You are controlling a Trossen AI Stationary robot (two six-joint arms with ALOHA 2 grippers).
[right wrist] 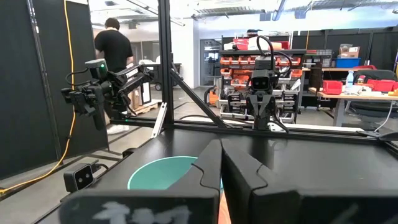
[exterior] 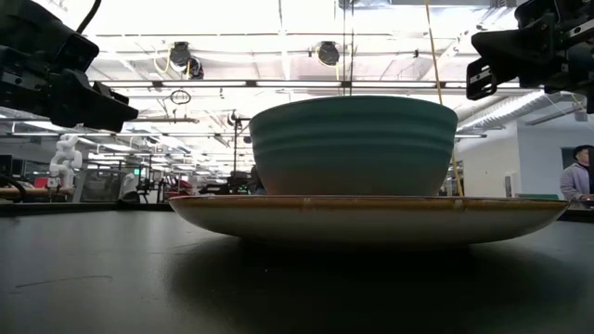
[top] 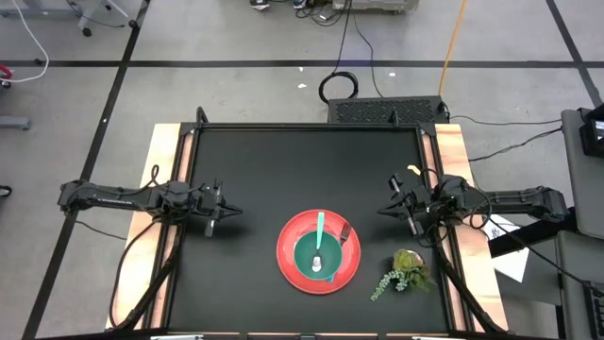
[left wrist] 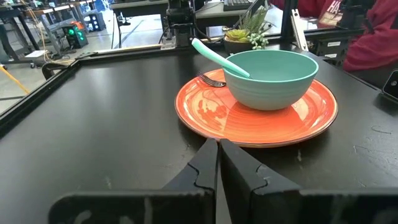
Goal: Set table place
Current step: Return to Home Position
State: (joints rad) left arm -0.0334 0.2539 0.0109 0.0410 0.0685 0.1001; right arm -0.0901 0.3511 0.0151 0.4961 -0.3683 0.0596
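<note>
A round red plate (top: 288,253) lies flat on the black table (top: 283,161), near its front edge. A green bowl (top: 311,257) stands on the plate and also shows in the left wrist view (left wrist: 270,78). A teal-handled spoon (left wrist: 214,55) lies in the bowl, with its handle leaning on the rim and sticking out toward the far edge. A fork (left wrist: 211,79) lies on the plate, on the bowl's right side. My left gripper (top: 222,215) hovers left of the plate, shut and empty. My right gripper (top: 392,210) hovers to the right of the plate, a little farther back, shut and empty.
A leafy green plant sprig in a small pot (top: 404,271) lies right of the plate, near the front right corner. Pale wooden strips (top: 160,189) run along both side edges. The table's far half is bare black top. People show in the room beyond.
</note>
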